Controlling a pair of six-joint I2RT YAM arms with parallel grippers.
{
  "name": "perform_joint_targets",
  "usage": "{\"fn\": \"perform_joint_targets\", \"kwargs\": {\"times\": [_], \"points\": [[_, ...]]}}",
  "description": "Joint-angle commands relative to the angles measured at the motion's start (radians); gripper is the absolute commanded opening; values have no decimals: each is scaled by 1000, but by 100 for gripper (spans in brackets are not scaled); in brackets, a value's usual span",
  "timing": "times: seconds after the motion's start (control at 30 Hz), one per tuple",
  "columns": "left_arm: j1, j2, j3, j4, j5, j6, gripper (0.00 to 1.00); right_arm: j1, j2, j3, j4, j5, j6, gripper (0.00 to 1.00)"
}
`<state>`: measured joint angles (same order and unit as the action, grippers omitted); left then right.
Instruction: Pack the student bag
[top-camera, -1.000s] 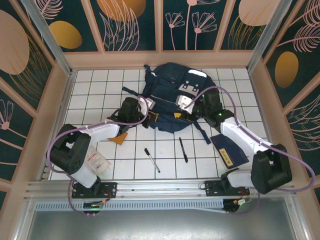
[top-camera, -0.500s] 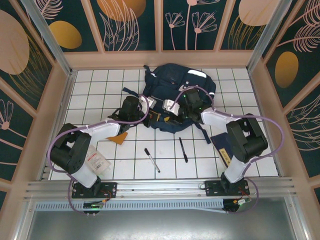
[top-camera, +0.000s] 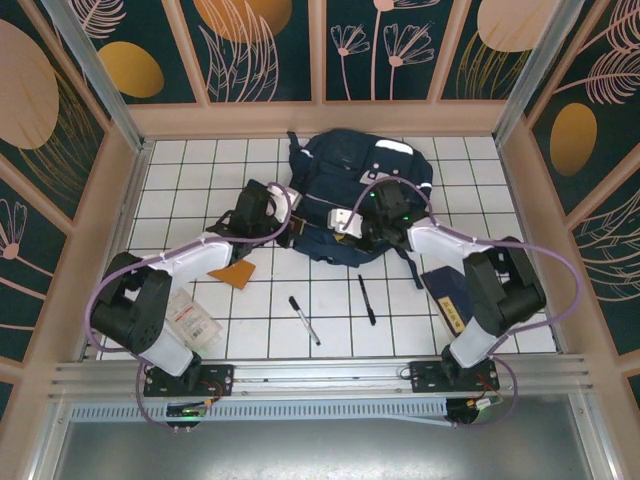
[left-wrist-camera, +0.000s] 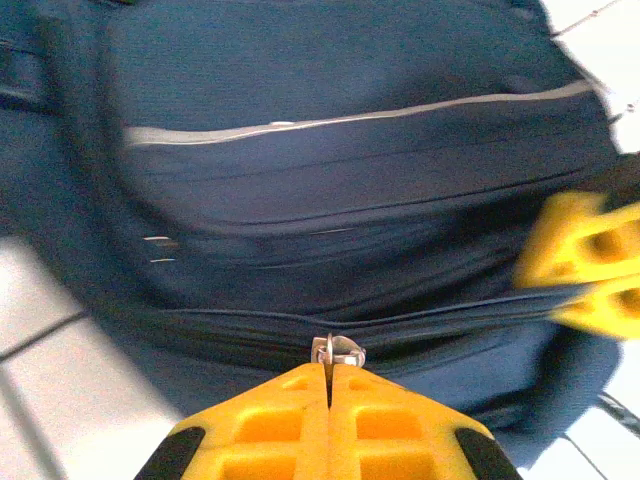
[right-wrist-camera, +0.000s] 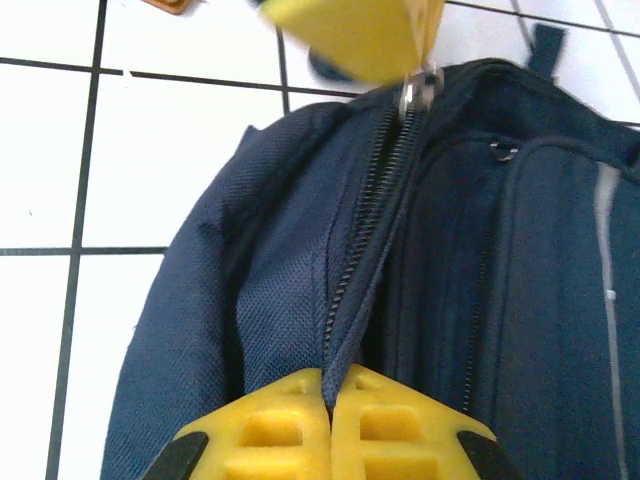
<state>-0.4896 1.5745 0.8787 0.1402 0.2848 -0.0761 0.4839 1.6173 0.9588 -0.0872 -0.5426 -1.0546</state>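
Note:
The student bag (top-camera: 352, 180), a large navy backpack, lies at the back centre of the tiled table. At the bag's near edge my left gripper (top-camera: 302, 227) is shut on the metal zipper pull (left-wrist-camera: 337, 352), as the left wrist view shows it (left-wrist-camera: 330, 372). My right gripper (top-camera: 338, 228) comes in from the right, shut on a fold of the bag's fabric (right-wrist-camera: 345, 330) beside the zip teeth (right-wrist-camera: 330, 378). In the right wrist view the left gripper's yellow fingers (right-wrist-camera: 350, 35) hold the pull (right-wrist-camera: 420, 92) further along the same zip.
Two black pens (top-camera: 304, 320) (top-camera: 367, 299) lie on the tiles in front of the bag. An orange square piece (top-camera: 238, 276) sits at the left, a clear packet (top-camera: 190, 320) by the left arm's base, and a dark-blue notebook (top-camera: 460, 300) at the right.
My right arm came down at the bag's near edge and its jaws shut on the fabric by the zip. The left gripper stayed shut on the pull and shifted slightly back.

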Motion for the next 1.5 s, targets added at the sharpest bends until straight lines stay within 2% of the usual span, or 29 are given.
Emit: {"fn": "perform_joint_targets", "kwargs": {"times": [0.0, 0.07, 0.13, 0.23, 0.3, 0.33, 0.47, 0.53, 0.63, 0.67, 0.8, 0.9, 0.97, 1.07, 1.1, 1.13, 1.27, 1.37, 1.47], "points": [[62, -37, 18, -9, -121, 59, 0, -37, -84, -49, -12, 49, -88, 0], [85, -22, 5, 8, -112, 80, 0, -41, -106, -89, 48, 78, -88, 0], [88, 20, 18, -20, -43, 147, 0, -33, -128, -137, 156, 77, -14, 0], [85, 56, 64, -86, 112, 137, 0, -16, -153, -172, 259, 74, 129, 39], [79, 25, 48, -44, 176, 80, 0, 0, -169, -155, 268, 77, 217, 56], [73, 4, 37, -13, 202, 53, 0, 6, -174, -138, 268, 60, 265, 61], [47, -28, 42, 13, 245, 7, 0, 53, -132, -83, 312, -38, 462, 68], [33, -25, 43, 16, 271, -5, 0, 101, -59, -33, 286, -17, 488, 69], [24, -22, 15, 49, 281, -24, 0, 149, 38, 9, 281, 84, 486, 69], [24, -24, 8, 50, 271, -14, 0, 157, 64, 18, 270, 93, 477, 69], [50, -35, -10, -25, 102, 64, 1, 175, 132, 49, 168, 118, 403, 67], [110, -59, -70, 2, 115, 115, 33, 174, 145, 19, 156, 155, 347, 63], [118, -80, -109, 32, 124, 184, 44, 173, 158, 15, 124, 179, 294, 49], [118, -57, -98, 2, 181, 339, 50, 175, 154, 11, 103, 178, 240, 13], [118, -37, -84, -8, 179, 388, 50, 175, 140, 6, 106, 162, 221, 4], [118, -15, -67, -8, 153, 409, 51, 175, 127, 2, 112, 151, 211, 0], [121, 67, 38, -78, 148, 539, 55, 174, 62, 4, 44, 85, 94, 0], [121, 117, 87, -150, 211, 668, 55, 170, -6, -18, 29, 61, 34, 0], [121, 133, 135, -178, 280, 711, 54, 159, -65, -17, -6, 59, -11, 0]]}}
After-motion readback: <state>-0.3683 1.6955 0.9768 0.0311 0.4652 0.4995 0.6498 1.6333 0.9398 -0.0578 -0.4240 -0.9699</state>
